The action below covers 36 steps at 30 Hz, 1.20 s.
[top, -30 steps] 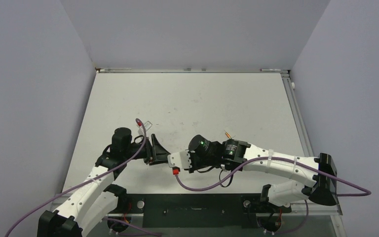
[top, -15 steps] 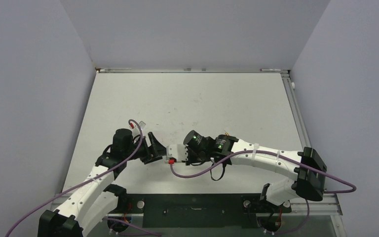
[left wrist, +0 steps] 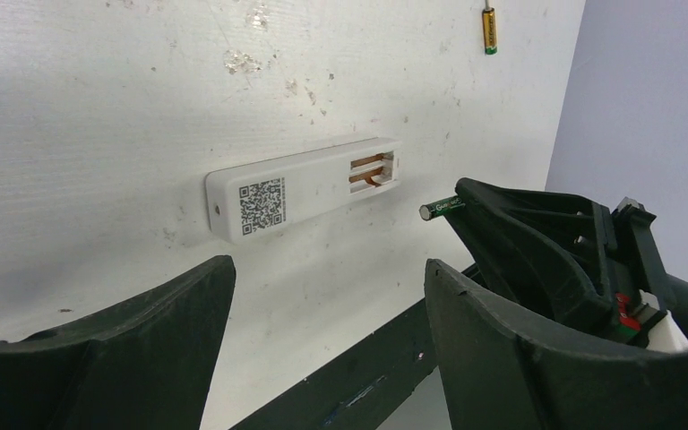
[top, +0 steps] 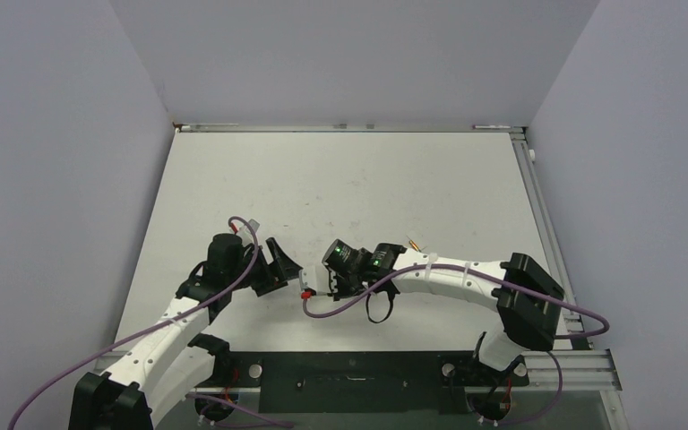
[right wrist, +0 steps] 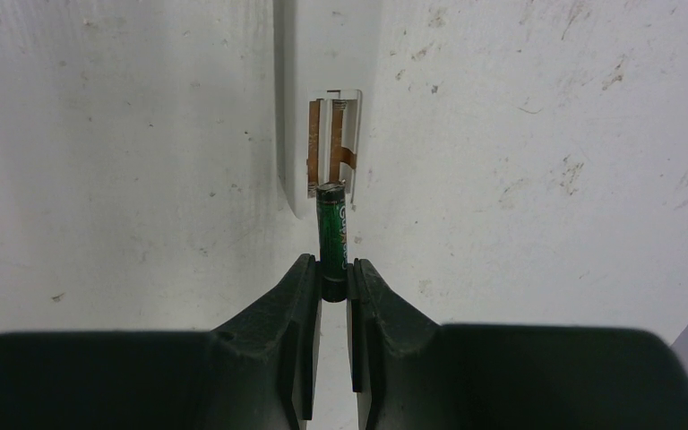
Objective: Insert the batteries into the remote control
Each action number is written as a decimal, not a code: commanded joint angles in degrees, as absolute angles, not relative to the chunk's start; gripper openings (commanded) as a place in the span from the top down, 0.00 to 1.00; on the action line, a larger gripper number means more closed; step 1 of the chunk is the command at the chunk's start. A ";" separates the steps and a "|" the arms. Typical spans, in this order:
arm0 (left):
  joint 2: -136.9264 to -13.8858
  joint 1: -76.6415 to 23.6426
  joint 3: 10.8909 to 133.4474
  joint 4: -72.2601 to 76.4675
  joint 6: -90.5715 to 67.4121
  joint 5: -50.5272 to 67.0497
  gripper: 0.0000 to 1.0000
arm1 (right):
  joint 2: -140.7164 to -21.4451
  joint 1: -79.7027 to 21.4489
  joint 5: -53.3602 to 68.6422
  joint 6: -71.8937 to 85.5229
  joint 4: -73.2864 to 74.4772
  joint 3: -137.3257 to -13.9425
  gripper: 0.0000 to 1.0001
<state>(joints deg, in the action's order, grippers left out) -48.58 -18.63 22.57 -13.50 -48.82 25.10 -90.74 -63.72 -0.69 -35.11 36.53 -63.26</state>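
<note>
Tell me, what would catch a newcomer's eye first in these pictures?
The right gripper, its jaws pinched on a green battery, aims it at the open battery slot of the white remote control, which lies back-up on the table. The left gripper hovers nearby with jaws wide apart. A copper-gold battery lies alone farther back.

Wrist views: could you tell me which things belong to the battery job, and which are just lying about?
Job: remote control, bay open; green battery in the right tool; gold battery lying apart.
Not job: scuffed table; open left tool.
</note>
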 commanded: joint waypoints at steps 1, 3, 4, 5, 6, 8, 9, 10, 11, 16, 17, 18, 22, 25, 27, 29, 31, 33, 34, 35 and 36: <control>-49.48 -18.37 21.89 -11.19 -47.90 23.80 0.25 | -92.84 -62.95 -1.57 -36.20 35.02 -65.41 0.92; -49.86 -18.37 21.80 -10.97 -47.84 23.90 0.25 | -93.79 -62.72 -1.54 -36.36 34.98 -65.77 0.92; -49.98 -18.37 21.80 -10.91 -47.86 23.95 0.25 | -94.24 -62.61 -1.48 -36.55 34.98 -66.04 0.92; -50.01 -18.37 21.84 -10.89 -47.82 23.92 0.25 | -94.68 -62.58 -1.53 -36.63 34.95 -66.23 0.91; -50.01 -18.37 21.88 -10.88 -47.74 23.86 0.25 | -95.12 -62.50 -1.68 -36.71 34.98 -66.42 0.91; -50.01 -18.41 21.88 -10.83 -47.65 23.88 0.24 | -96.03 -62.36 -2.01 -36.83 35.17 -66.83 0.92; -50.01 -18.37 21.82 -10.75 -47.58 23.83 0.24 | -96.36 -62.32 -2.16 -36.83 35.08 -67.03 0.92; -50.13 -18.38 21.80 -10.68 -47.55 23.91 0.24 | -96.64 -62.24 -2.27 -36.78 35.03 -67.17 0.92; -50.24 -18.37 21.80 -10.50 -47.55 24.03 0.24 | -96.82 -62.14 -2.22 -36.74 34.90 -67.29 0.91; -51.18 -18.37 21.71 -9.86 -47.55 24.66 0.24 | -98.45 -61.73 -2.84 -36.57 34.98 -68.20 0.92; -51.35 -18.37 21.71 -9.68 -47.55 24.81 0.24 | -98.76 -61.70 -2.97 -36.56 34.98 -68.39 0.91; -51.41 -18.37 21.71 -9.60 -47.55 24.91 0.24 | -98.97 -61.62 -2.99 -36.50 35.04 -68.63 0.92; -51.58 -18.37 21.54 -9.26 -47.59 25.04 0.24 | -99.97 -61.52 -2.90 -36.64 34.98 -69.15 0.91; -51.84 -18.37 21.46 -8.93 -47.64 25.27 0.23 | -100.60 -61.44 -2.90 -36.74 35.15 -69.46 0.92; -52.07 -18.37 21.36 -8.74 -47.71 25.47 0.23 | -100.85 -61.44 -2.89 -36.74 35.03 -69.55 0.92; -52.28 -18.37 21.36 -8.42 -47.72 25.64 0.23 | -101.26 -61.34 -2.82 -36.68 35.06 -69.65 0.91; -52.45 -18.37 21.36 -8.35 -47.72 25.75 0.23 | -101.63 -61.34 -2.73 -36.67 35.10 -69.78 0.91; -52.47 -18.37 21.34 -8.27 -47.75 25.87 0.23 | -101.92 -61.34 -2.49 -36.73 35.18 -69.87 0.91; -52.47 -18.37 21.29 -8.22 -47.79 25.89 0.23 | -102.06 -61.35 -2.46 -36.74 35.15 -69.87 0.91; -52.54 -18.37 21.27 -8.20 -47.82 25.84 0.23 | -102.16 -61.35 -2.46 -36.78 35.09 -69.95 0.91; -52.56 -18.37 21.27 -8.18 -47.82 25.84 0.23 | -102.28 -61.35 -2.38 -36.74 35.17 -70.00 0.91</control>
<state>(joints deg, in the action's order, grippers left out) -52.53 -18.37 20.93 -11.79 -48.58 24.43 -101.21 -61.47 -1.61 -36.64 36.12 -67.51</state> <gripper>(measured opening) 0.767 0.146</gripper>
